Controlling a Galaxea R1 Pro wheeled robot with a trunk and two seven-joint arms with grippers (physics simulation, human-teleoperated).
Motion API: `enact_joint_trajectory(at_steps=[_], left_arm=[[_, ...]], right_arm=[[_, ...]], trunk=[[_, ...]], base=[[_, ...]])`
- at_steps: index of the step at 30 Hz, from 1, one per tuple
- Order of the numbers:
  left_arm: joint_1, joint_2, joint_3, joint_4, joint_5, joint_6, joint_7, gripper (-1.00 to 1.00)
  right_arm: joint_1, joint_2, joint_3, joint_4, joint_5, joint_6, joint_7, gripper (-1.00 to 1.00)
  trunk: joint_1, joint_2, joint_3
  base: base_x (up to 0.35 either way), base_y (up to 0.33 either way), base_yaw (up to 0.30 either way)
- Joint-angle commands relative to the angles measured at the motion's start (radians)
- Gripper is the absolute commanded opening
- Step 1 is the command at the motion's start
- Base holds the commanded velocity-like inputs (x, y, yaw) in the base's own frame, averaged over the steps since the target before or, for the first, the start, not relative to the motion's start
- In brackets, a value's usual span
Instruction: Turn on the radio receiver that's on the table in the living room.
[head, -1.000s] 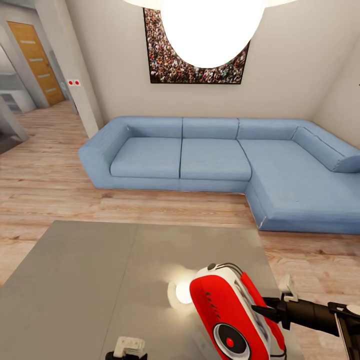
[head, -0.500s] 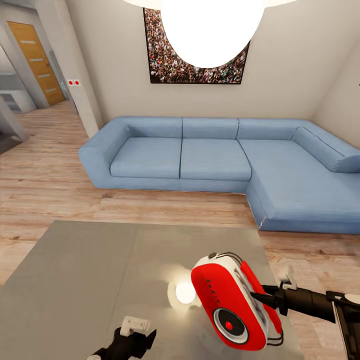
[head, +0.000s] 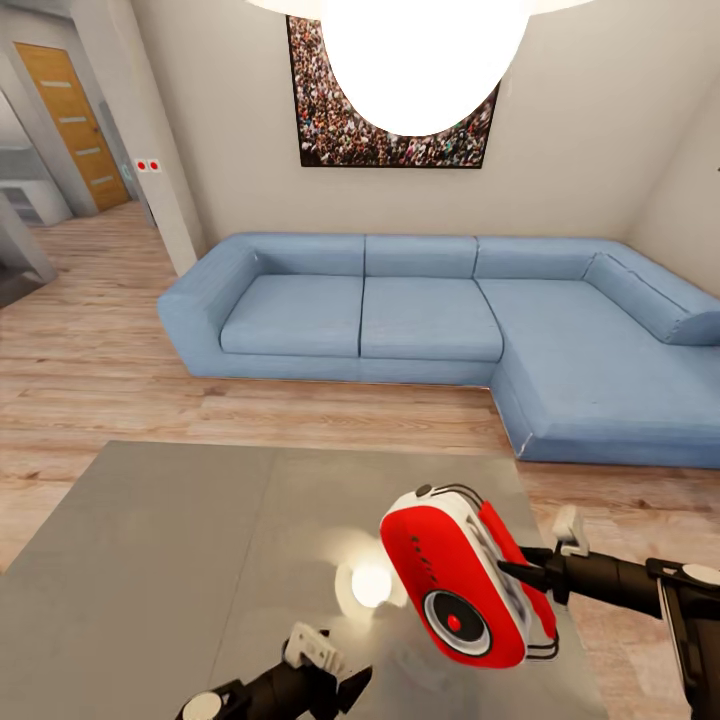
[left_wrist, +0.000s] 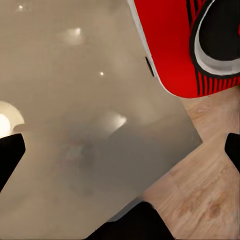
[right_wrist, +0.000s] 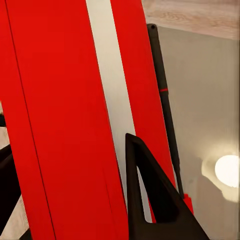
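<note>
Gripping the radio receiver (head: 462, 582) from its right side, the right gripper (head: 512, 578) is holding the small red box up off the table (head: 180, 560), tilted so that its round white-rimmed dial is facing toward the robot and its thin black wire handle is arching over the top. Seen from the right wrist, one black fingertip (right_wrist: 150, 190) is pressing against the red shell beside the white stripe of the radio receiver (right_wrist: 75, 100), with the grey tabletop (right_wrist: 205, 95) lying beyond it. Over at the lower edge of the head view, the left gripper (head: 325, 672) is hovering low above the glossy grey top, near the radio but not touching it; its fingers are standing apart with nothing between them. From the left wrist the dark fingertips (left_wrist: 10, 155) are showing at either side, wide apart, with the table (left_wrist: 80, 130) corner and wood floor (left_wrist: 210, 190) between them and the red body of the radio receiver (left_wrist: 170, 45) hanging beyond. A bright lamp reflection (head: 370, 585) is glowing on the tabletop just beside the radio. Behind the table, the blue L-shaped sofa (head: 430, 320) is sitting against the pale wall under the framed crowd picture (head: 330, 110), and a wooden door (head: 70, 120) is standing off at the far left.
</note>
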Motion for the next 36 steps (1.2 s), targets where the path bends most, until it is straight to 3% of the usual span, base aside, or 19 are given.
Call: enact_joint_trajectory(at_steps=[1, 2, 9, 14, 17, 23, 27, 36], left_arm=[[0.000, 0.000, -0.001, -0.005, 0.000, -0.001, -0.008, 1.00], [0.000, -0.001, -0.001, -0.007, 0.000, -0.002, -0.011, -1.00], [-0.003, -0.006, -0.005, -0.010, 0.001, -0.005, -0.074, -1.00], [-0.004, -0.016, -0.032, -0.012, 0.001, -0.011, -0.170, -1.00], [-0.005, -0.023, -0.046, -0.012, 0.001, -0.013, -0.194, -1.00], [-0.013, -0.038, -0.073, -0.012, 0.001, -0.016, -0.201, -1.00], [-0.045, -0.039, -0.092, -0.012, 0.001, -0.017, -0.201, -1.00], [-0.084, -0.040, -0.095, -0.011, 0.001, -0.018, -0.201, -1.00]], right_arm=[[-0.003, 0.000, 0.000, 0.000, -0.001, -0.001, 0.000, -1.00], [-0.004, 0.000, 0.000, 0.000, -0.001, -0.001, 0.000, -1.00], [-0.020, 0.003, 0.001, 0.000, 0.001, 0.001, 0.000, -1.00], [-0.022, 0.011, 0.006, -0.001, 0.001, 0.001, 0.002, -1.00], [-0.022, 0.023, 0.008, -0.003, 0.001, 0.001, 0.003, -1.00], [-0.022, 0.040, 0.078, -0.001, 0.000, 0.001, 0.002, -1.00], [-0.022, 0.081, 0.087, -0.001, 0.002, 0.000, 0.002, -1.00], [-0.022, 0.089, 0.089, -0.001, 0.004, -0.001, 0.002, -1.00]], trunk=[[0.000, 0.000, 0.000], [0.000, 0.000, 0.000], [0.000, 0.000, 0.000], [0.000, 0.000, 0.000], [0.000, 0.000, 0.000], [0.000, 0.000, 0.000], [0.000, 0.000, 0.000], [0.000, 0.000, 0.000]], base=[[0.000, 0.000, 0.000], [0.000, 0.000, 0.000], [0.000, 0.000, 0.000], [0.000, 0.000, 0.000], [0.000, 0.000, 0.000], [0.000, 0.000, 0.000], [0.000, 0.000, 0.000], [0.000, 0.000, 0.000]])
